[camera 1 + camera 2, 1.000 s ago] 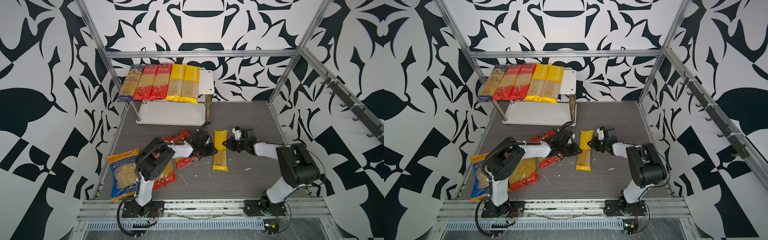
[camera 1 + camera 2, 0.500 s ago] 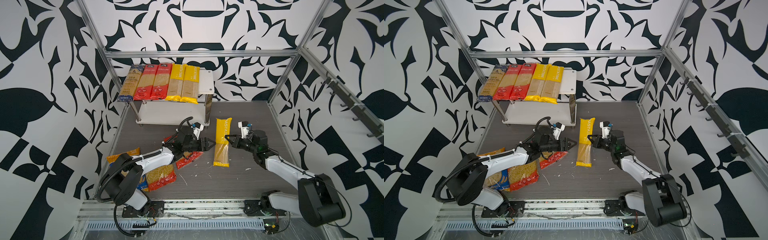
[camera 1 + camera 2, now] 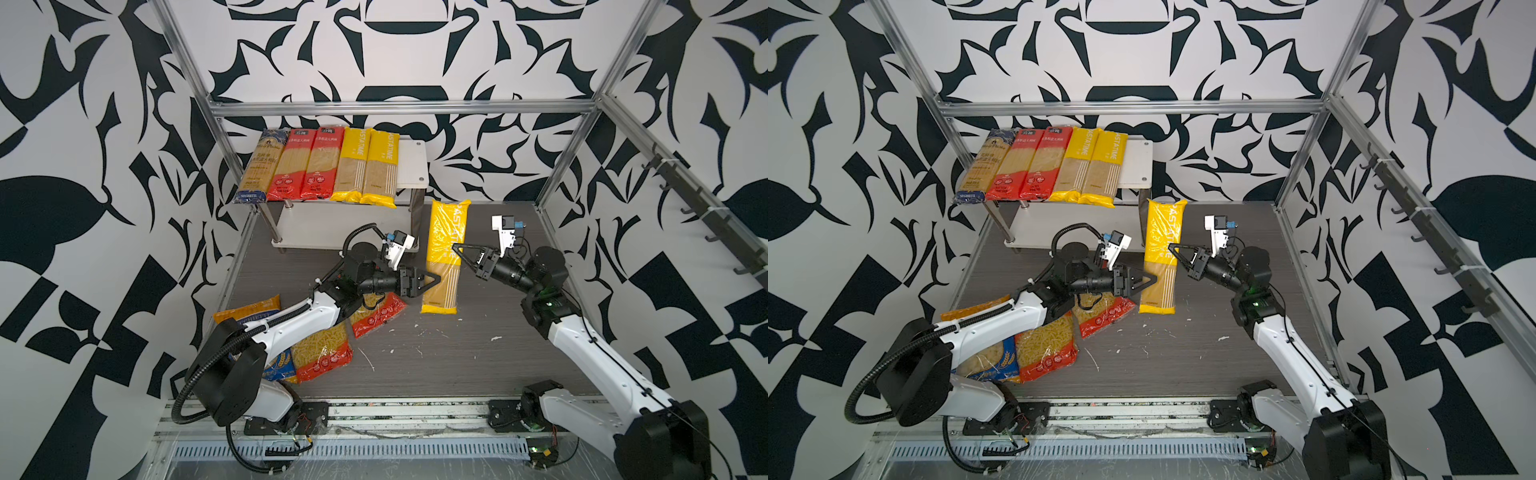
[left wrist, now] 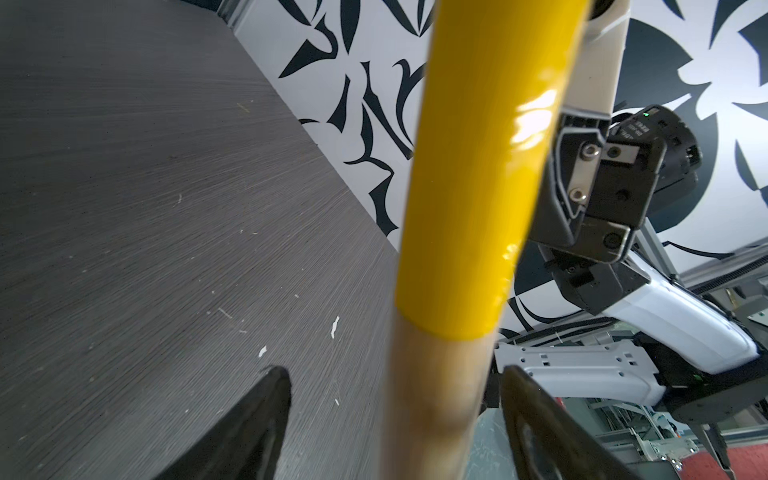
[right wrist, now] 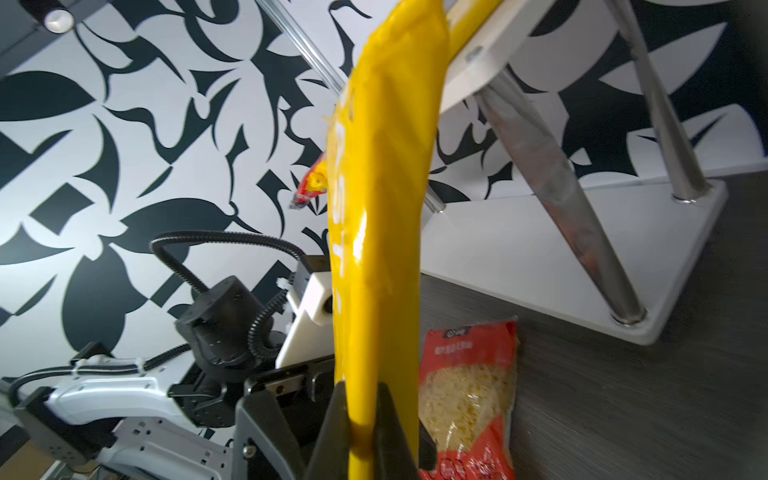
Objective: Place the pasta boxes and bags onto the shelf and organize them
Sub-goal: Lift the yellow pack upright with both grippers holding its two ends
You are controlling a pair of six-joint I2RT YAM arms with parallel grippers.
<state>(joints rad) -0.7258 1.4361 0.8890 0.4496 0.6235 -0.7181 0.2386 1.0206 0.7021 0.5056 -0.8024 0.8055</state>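
Observation:
A long yellow pasta packet (image 3: 446,253) (image 3: 1160,257) hangs lengthwise above the floor, its far end near the shelf's front right leg. My right gripper (image 3: 458,249) (image 5: 362,390) is shut on its side edge. My left gripper (image 3: 432,279) (image 4: 392,374) stands open around the clear lower part of the packet (image 4: 436,395), with a gap on each side. The shelf (image 3: 411,162) carries a dark-blue packet (image 3: 257,170), two long red packets (image 3: 305,166) and two yellow ones (image 3: 368,168) on its top board. The lower board (image 3: 332,226) is bare.
Two short red packets (image 3: 378,313) (image 3: 322,353) and a blue-orange packet (image 3: 249,316) lie on the dark floor, partly under my left arm. Pasta crumbs (image 3: 494,338) dot the floor. Aluminium frame rails (image 3: 552,174) edge the floor.
The yellow packet has been lifted off the floor and carried toward the shelf. My left gripper has opened and let go of it; the right gripper keeps its hold.

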